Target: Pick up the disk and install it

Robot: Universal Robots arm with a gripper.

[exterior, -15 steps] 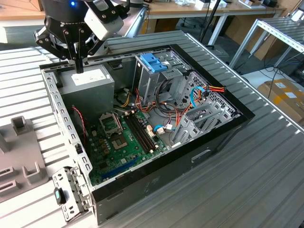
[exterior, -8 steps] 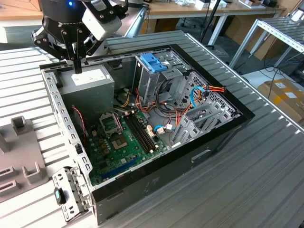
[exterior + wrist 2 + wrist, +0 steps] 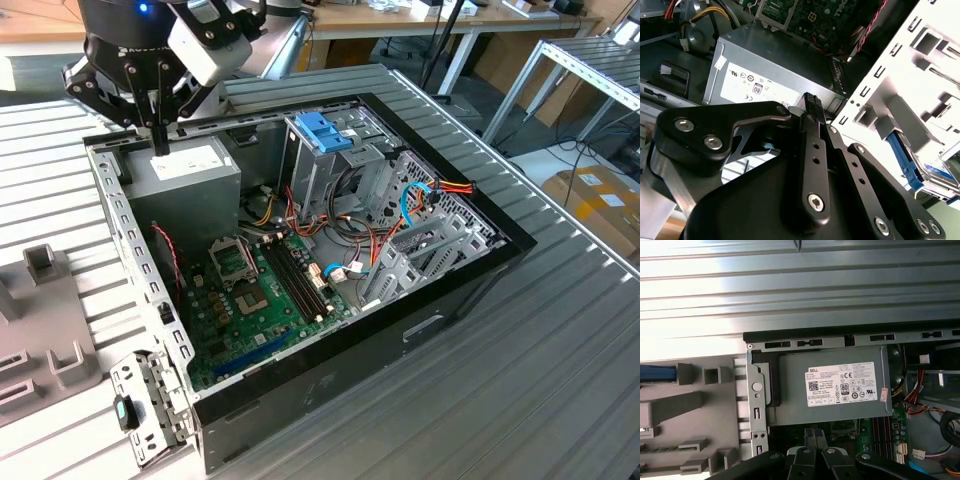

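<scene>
Surroundings first, says the one: what lies about, nearest outward?

Nearest in the exterior view comes the ribbed metal table [image 3: 520, 360]; on it one open computer case [image 3: 400, 325], with one green motherboard [image 3: 255, 295] on its floor; beyond that one grey power supply [image 3: 185, 175], and towards the exterior view's right one metal cage topped by one blue handle [image 3: 325, 130]; farthest, desks [image 3: 400, 20] and one cardboard box [image 3: 600, 195].

And the working parts, counted?

One gripper [image 3: 159, 148] with two black fingers [image 3: 811, 102]; they are pressed together with nothing between them; it hangs just above the power supply's labelled face. One disk [image 3: 657, 373]; one grey fixture tray [image 3: 695, 410].

Where is the disk against the gripper?

Outside the case, replies the other; in the first wrist view its blue carrier lies on the grey fixture tray beside a raised block, well apart from the closed fingertips; the case's perforated wall [image 3: 756, 400] stands between them; in the second wrist view the blue rail shows past the tray's pale moulded blocks, off to the side of the fingers, untouched.
</scene>
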